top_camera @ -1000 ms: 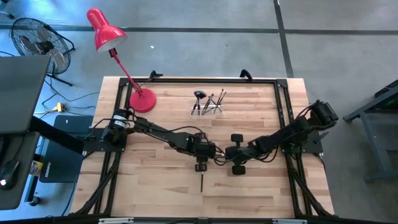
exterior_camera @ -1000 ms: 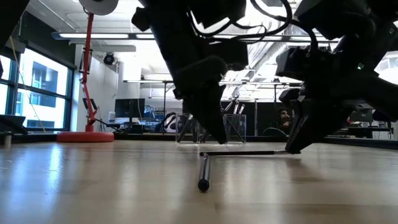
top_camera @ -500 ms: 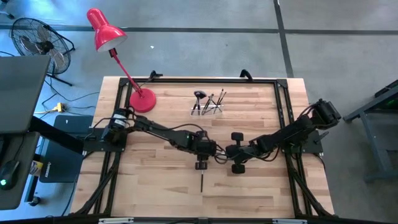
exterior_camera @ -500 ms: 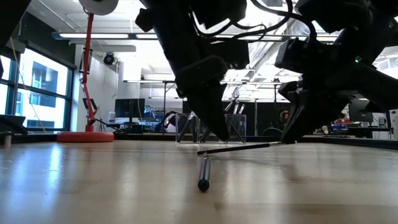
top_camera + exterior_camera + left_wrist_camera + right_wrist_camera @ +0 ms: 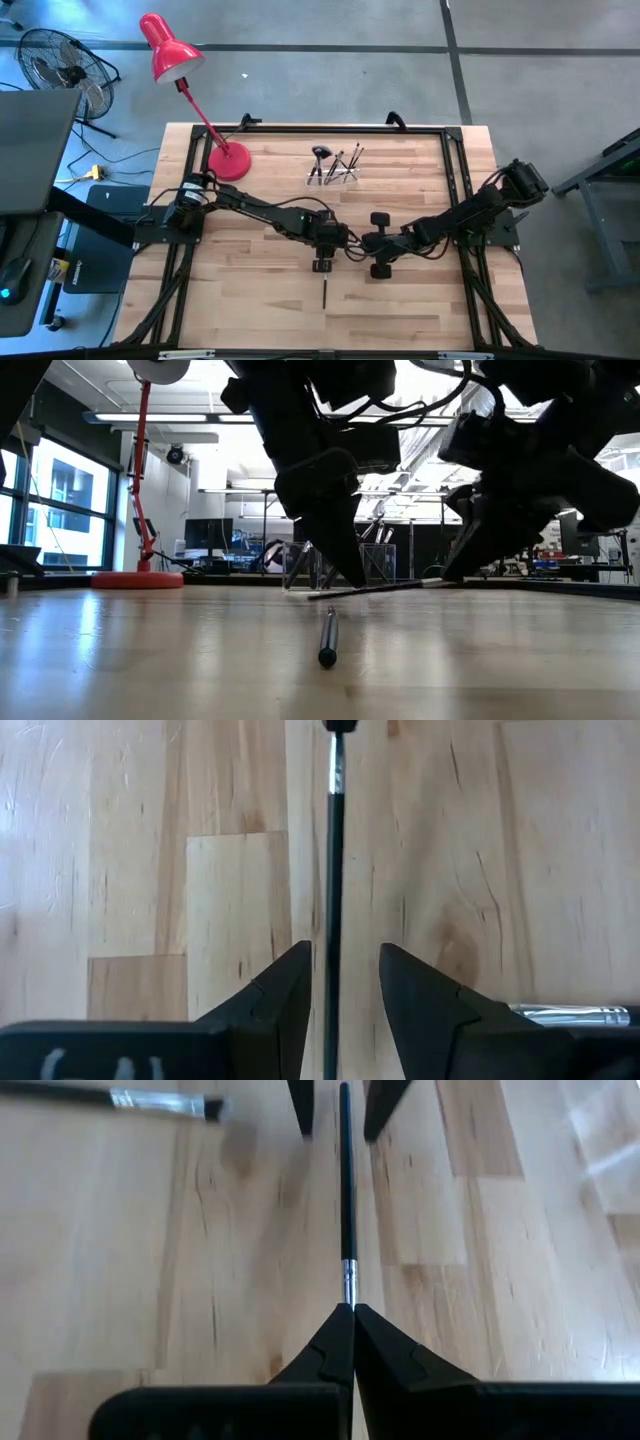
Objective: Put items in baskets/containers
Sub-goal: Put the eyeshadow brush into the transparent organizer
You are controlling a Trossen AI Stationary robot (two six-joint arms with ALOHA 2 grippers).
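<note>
Brush point(image 5: 375, 589) mid-surface, one end raised | right fingers point(image 5: 345, 1330) clenched on its ferrule end | left fingers point(image 5: 340, 982) released, straddling the handle | tip: close left squarely before right lets go, holder point(image 5: 333, 172) is well apart

Setting: robotics lab or workshop. Evidence: butcher-block table point(image 5: 250, 290) framed in black rails, carrying two dark arms; grey concrete floor point(image 5: 330, 60) marked with dark seams; floor fan point(image 5: 55, 65); red lamp point(image 5: 175, 60). Low view shows an open-plan room with ceiling strip lights point(image 5: 180, 417), tall windows point(image 5: 60, 510), and desks with monitors point(image 5: 208, 532).
</note>
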